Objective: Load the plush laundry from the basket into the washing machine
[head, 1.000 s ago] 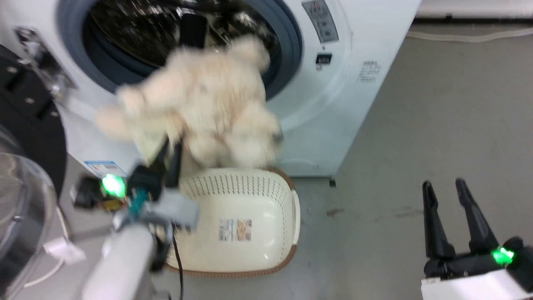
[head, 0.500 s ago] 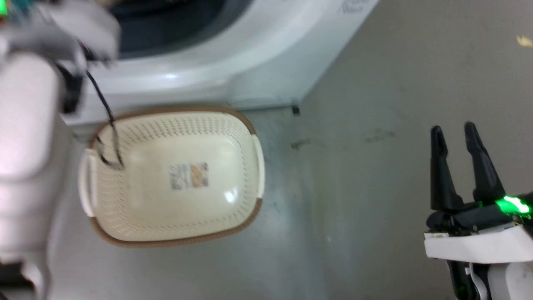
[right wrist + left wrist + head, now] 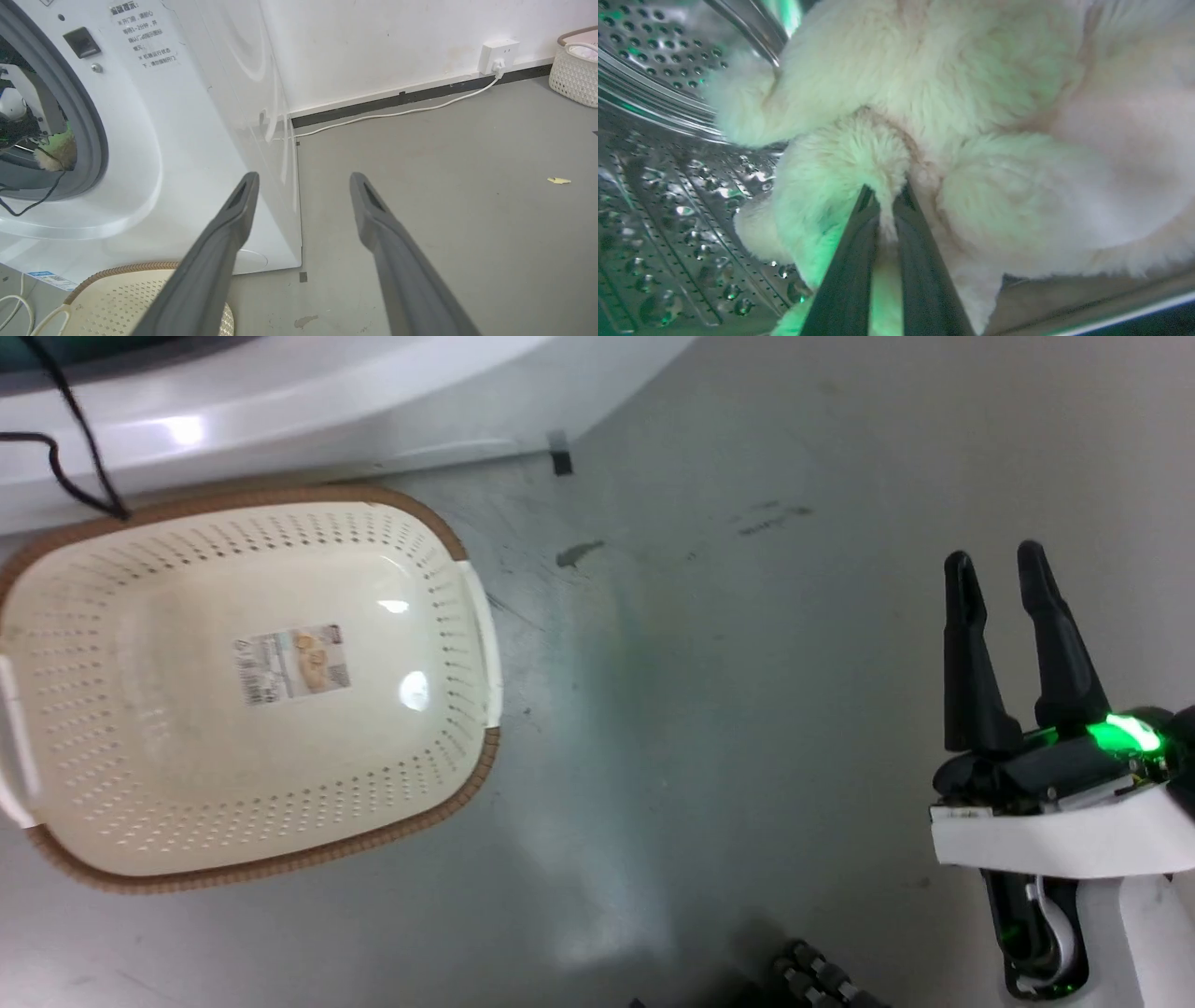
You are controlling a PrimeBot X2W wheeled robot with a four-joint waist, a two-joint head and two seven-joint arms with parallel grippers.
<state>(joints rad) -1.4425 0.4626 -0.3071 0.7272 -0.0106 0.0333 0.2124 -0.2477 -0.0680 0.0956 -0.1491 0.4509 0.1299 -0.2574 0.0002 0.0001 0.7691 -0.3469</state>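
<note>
Cream-white, brown-rimmed basket shows a dotted hole pattern; plush laundry is cream-beige; washing machine is white; floor is grey.

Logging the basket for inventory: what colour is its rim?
Brown, woven-look rim on the cream basket; clearest in the head view.

Plush crowds the drum. Basket sits just beside the washer; floor to its right lies open.

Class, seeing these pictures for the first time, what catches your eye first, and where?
The fluffy cream toy is inside the steel drum, a tuft pinched in the left pincer. On the floor before the washer sits the basket, and the right pincer hangs open to its right.
</note>
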